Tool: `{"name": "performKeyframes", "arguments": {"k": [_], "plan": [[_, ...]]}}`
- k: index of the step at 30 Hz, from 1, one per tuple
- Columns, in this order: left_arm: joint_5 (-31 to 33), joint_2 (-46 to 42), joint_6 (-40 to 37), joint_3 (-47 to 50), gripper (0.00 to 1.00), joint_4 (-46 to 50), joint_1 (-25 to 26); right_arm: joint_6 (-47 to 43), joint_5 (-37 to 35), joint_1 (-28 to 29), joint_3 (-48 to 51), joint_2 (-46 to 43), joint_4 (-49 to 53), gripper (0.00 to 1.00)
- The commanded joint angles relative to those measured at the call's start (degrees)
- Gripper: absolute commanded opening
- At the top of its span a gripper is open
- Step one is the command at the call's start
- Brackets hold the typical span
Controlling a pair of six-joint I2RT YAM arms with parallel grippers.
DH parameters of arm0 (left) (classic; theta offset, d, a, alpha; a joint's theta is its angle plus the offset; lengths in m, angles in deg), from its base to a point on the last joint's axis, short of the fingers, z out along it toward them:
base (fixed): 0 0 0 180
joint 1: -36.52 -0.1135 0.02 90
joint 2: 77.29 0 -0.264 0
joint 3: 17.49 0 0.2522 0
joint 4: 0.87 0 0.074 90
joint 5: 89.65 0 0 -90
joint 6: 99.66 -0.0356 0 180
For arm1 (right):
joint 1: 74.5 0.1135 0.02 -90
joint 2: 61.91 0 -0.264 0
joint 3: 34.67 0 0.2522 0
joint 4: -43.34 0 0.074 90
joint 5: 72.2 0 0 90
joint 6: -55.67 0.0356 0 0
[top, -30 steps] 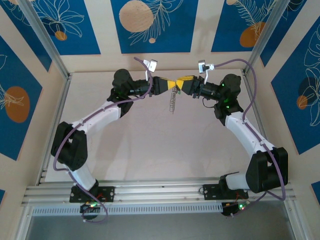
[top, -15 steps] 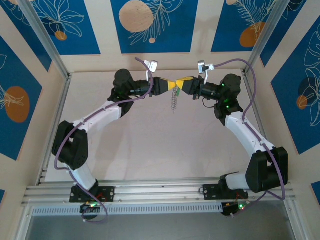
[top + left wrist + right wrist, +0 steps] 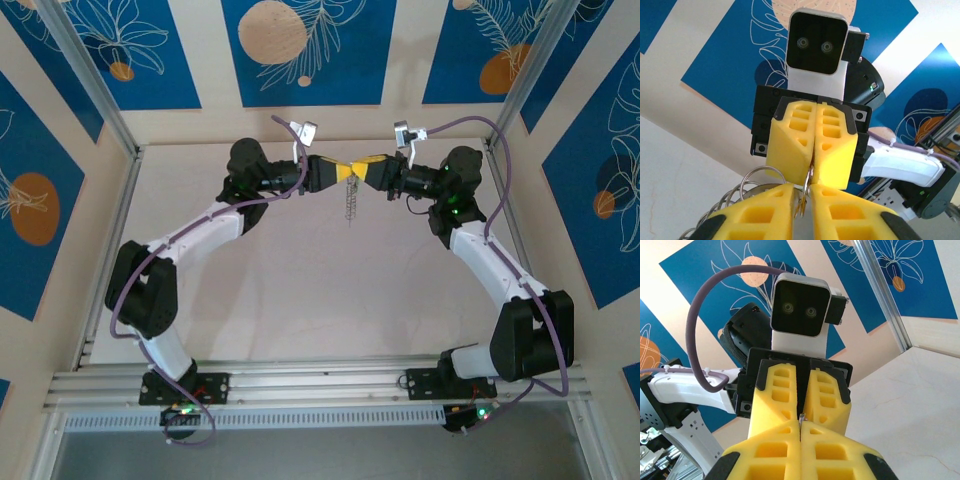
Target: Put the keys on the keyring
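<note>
Pincers of both arms meet tip to tip, raised well above the pale table [image 3: 300, 290]. From the overhead camera I see the left gripper [image 3: 338, 170] reaching in from one side and the right gripper [image 3: 361, 172] from the other, their yellow fingers nose to nose.

The keyring [image 3: 349, 203] hangs straight down from that meeting point, just below both sets of fingertips. It looks like a thin dangling string of silvery pieces, clear of the table.

On the left wrist camera, the left gripper's fingers stand a narrow slit apart. Thin ring wire sits in that slit, and more silvery loops fan out to the left of the fingers. I cannot tell whether those fingers pinch the wire or merely flank it.

The right gripper is clenched, pads pressed together. A silvery metal sliver [image 3: 801, 418] is nipped at its very tips, directly opposite the left fingertips. It is too small for me to tell whether it is a key's blade or part of the ring.
</note>
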Motion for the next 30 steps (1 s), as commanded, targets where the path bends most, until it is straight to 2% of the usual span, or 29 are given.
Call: {"name": "performKeyframes", "arguments": {"k": [1, 5, 9, 12, 14, 16, 22, 26, 30], "plan": [[-1.5, -0.1, -0.4, -2.8, 0.21, -5.1, 0.4, 0.2, 1.2, -0.8, 0.5, 0.9, -0.2, 0.0], [-2.1, -0.5, -0.6, -2.5, 0.22, -5.5, 0.3, 0.4, 1.1, -1.4, 0.7, 0.9, 0.0, 0.0], [-3.3, -0.4, -0.7, -2.6, 0.18, -5.7, 0.2, 0.4, 0.9, -1.6, 0.8, 0.8, 0.3, 0.0], [-4.4, -0.1, -0.7, -3.1, 0.13, -5.6, 0.2, 0.2, 1.4, -1.6, 0.5, 1.0, 0.7, 0.0], [-5.2, 0.1, -0.7, -3.5, 0.04, -5.5, 0.2, -0.2, 1.9, -1.6, 0.1, 1.1, 1.4, 0.0], [-5.8, 0.3, -0.8, -3.9, 0.0, -5.4, 0.2, -1.0, 2.5, -1.6, -0.3, 1.0, 2.4, 0.0], [-8.5, 0.9, -2.2, -5.5, 0.0, -4.4, 0.0, -4.3, 3.9, -1.6, -2.0, 0.7, 7.2, 0.0], [-10.4, 0.8, -3.4, -6.5, 0.13, -2.8, -0.5, -6.6, 4.7, -2.1, -3.2, 0.6, 10.7, 0.0], [-12.6, 0.6, -5.5, -7.8, 0.16, 0.7, -0.9, -8.1, 5.8, -2.6, -4.3, 0.8, 12.8, 0.0]]}}
